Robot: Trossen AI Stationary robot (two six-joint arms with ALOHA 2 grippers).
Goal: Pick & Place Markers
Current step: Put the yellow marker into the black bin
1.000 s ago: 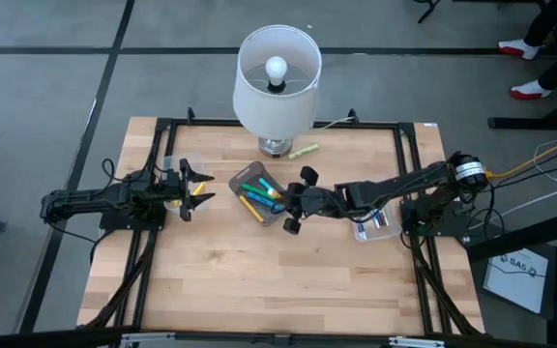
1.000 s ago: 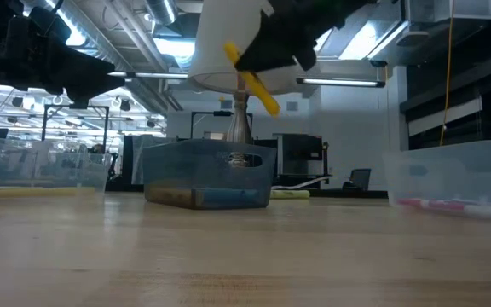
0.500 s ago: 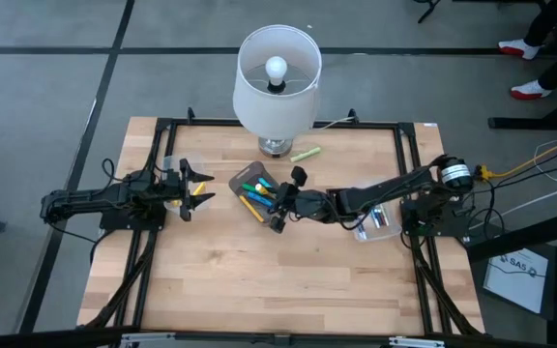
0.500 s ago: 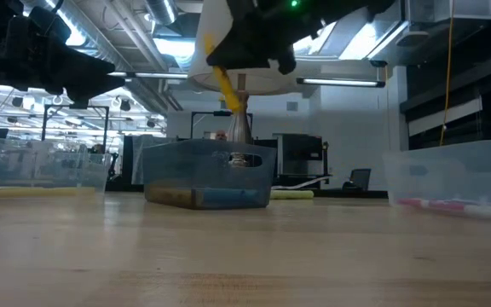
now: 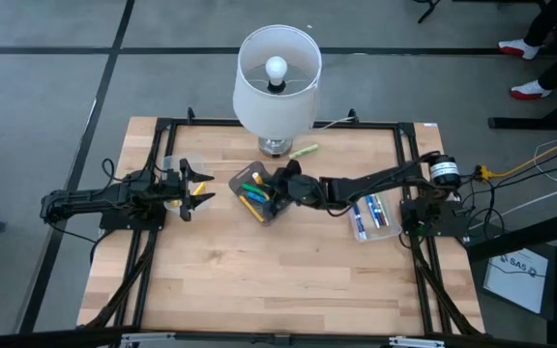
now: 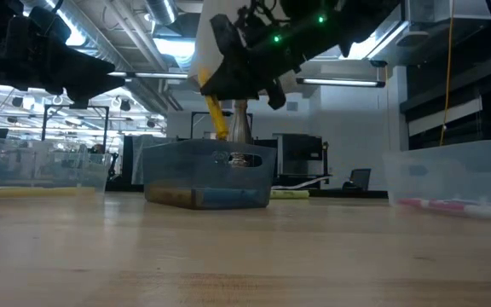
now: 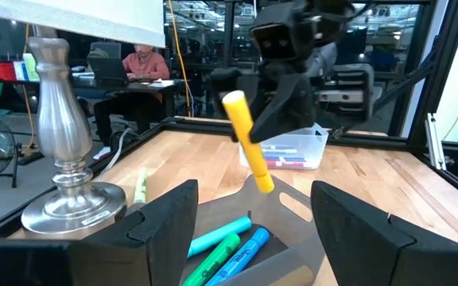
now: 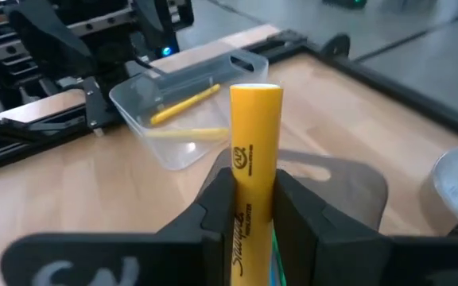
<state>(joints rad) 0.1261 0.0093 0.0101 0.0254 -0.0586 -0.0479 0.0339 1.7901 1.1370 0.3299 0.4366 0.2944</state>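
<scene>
Carrying a yellow marker (image 8: 254, 159) clamped in its fingers, the right gripper (image 5: 283, 184) has swung leftward to hang over the middle bin (image 5: 249, 208) — release looks next — while the left gripper (image 5: 193, 184) waits open near the counter's left edge.

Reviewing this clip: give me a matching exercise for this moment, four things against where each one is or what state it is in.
Things:
1. yellow highlighter
2. left gripper
3. green marker
4. lamp

Places or states:
A. lying loose on the table beside the lamp base
B. standing at the far middle of the table
C. clamped in the right gripper above the grey bin
D. jaws open, waiting by the clear tray on the left side

Pairs: 1-C, 2-D, 3-A, 4-B
</scene>
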